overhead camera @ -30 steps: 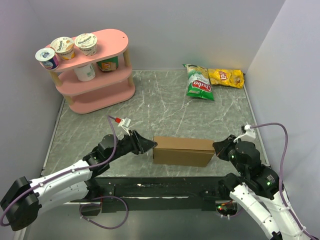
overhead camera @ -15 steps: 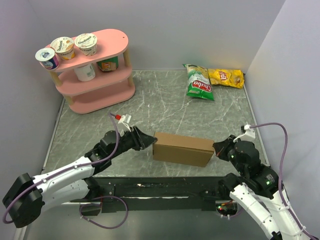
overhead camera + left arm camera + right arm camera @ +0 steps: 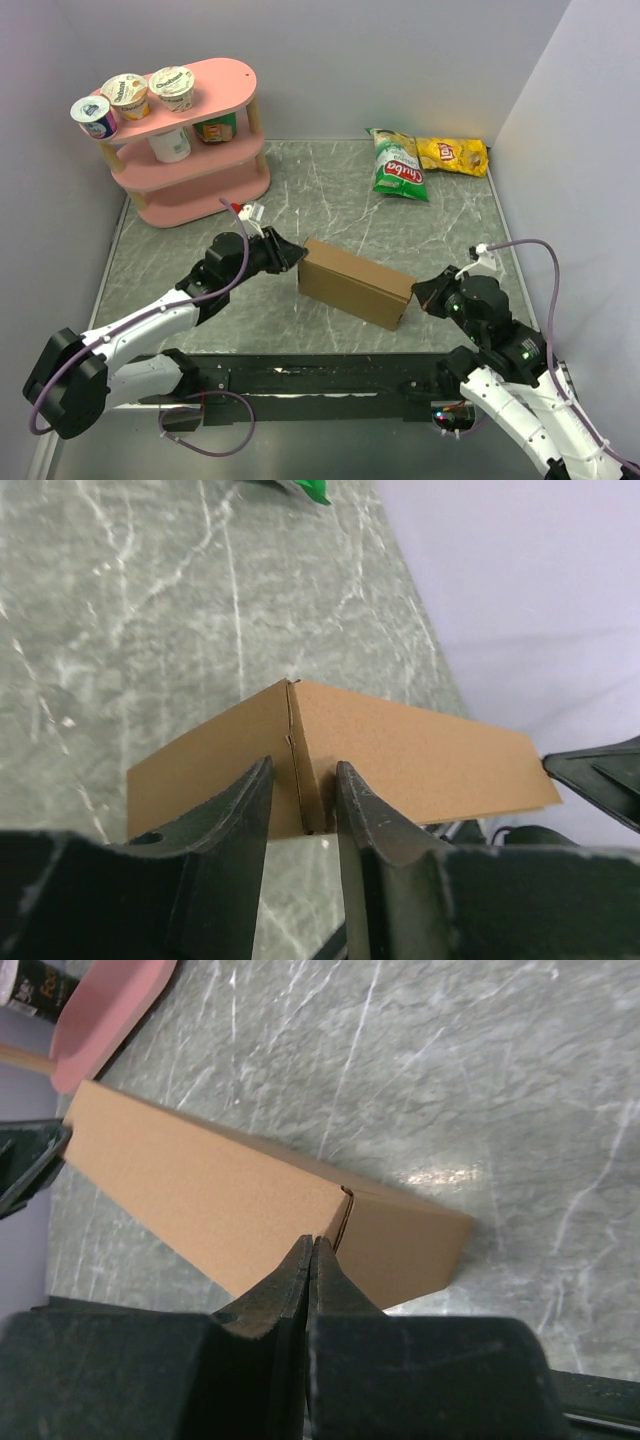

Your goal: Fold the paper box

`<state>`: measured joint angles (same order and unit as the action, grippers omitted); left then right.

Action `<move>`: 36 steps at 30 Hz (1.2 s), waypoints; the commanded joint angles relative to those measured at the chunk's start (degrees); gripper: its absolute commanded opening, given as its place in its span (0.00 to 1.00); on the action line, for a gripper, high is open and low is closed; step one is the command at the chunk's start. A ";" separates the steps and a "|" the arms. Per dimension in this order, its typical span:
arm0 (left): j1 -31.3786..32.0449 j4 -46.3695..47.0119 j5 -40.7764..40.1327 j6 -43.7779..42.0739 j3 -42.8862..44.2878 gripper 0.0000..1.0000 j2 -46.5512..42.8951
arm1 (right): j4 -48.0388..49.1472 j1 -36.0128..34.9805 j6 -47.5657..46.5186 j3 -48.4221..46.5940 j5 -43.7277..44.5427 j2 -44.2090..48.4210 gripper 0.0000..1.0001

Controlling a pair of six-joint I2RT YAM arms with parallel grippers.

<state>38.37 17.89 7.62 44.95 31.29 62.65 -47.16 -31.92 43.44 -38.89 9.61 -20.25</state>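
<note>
The paper box (image 3: 355,283) is a closed brown cardboard box lying at a slant across the near middle of the table, its left end farther back. My left gripper (image 3: 293,258) is at that left end. In the left wrist view its fingers straddle the box's (image 3: 400,760) upright corner edge, and cardboard fills the narrow space inside the left gripper (image 3: 303,770). My right gripper (image 3: 418,292) is at the box's near right end. In the right wrist view the right gripper (image 3: 312,1242) is shut with nothing in it, tips against the box (image 3: 200,1190) beside the corner seam.
A pink three-tier shelf (image 3: 190,150) with yogurt cups (image 3: 125,97) stands at the back left. A green chip bag (image 3: 400,165) and a yellow one (image 3: 452,155) lie at the back right. White walls close in the table on three sides.
The box has swung from square-on to slanted, its left end carried farther back with my left gripper, whose jaws narrowed. My right gripper closed fully and shifted left with the box's right end.
</note>
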 commanded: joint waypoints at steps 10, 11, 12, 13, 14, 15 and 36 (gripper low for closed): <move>-0.93 -15.25 0.91 -13.40 -1.31 0.06 7.48 | -8.12 -17.82 12.89 7.34 2.43 -12.17 0.00; -1.02 -15.25 0.65 -13.31 -1.40 0.06 7.66 | -8.21 -18.87 14.29 7.60 2.70 -13.14 0.00; -1.02 -15.17 0.47 -13.13 -1.58 0.06 7.83 | -8.39 -19.31 14.83 7.95 2.79 -13.41 0.00; -1.02 -14.82 0.38 -13.13 -2.10 0.06 7.92 | -8.48 -19.58 15.70 8.48 3.05 -13.93 0.00; -1.28 -14.55 0.47 -12.87 -2.37 0.05 8.01 | -8.57 -20.02 15.97 8.66 3.31 -14.03 0.00; -1.37 -14.12 0.73 -12.69 -3.16 0.05 8.19 | -8.57 -20.11 16.23 9.01 3.57 -14.20 0.01; -2.95 -14.20 1.44 -11.99 -5.18 0.05 2.83 | -2.59 -22.83 17.20 4.36 3.31 -15.88 0.60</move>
<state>34.13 22.31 2.61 34.65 31.05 63.99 -38.74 -53.54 60.90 -39.68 22.94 -33.78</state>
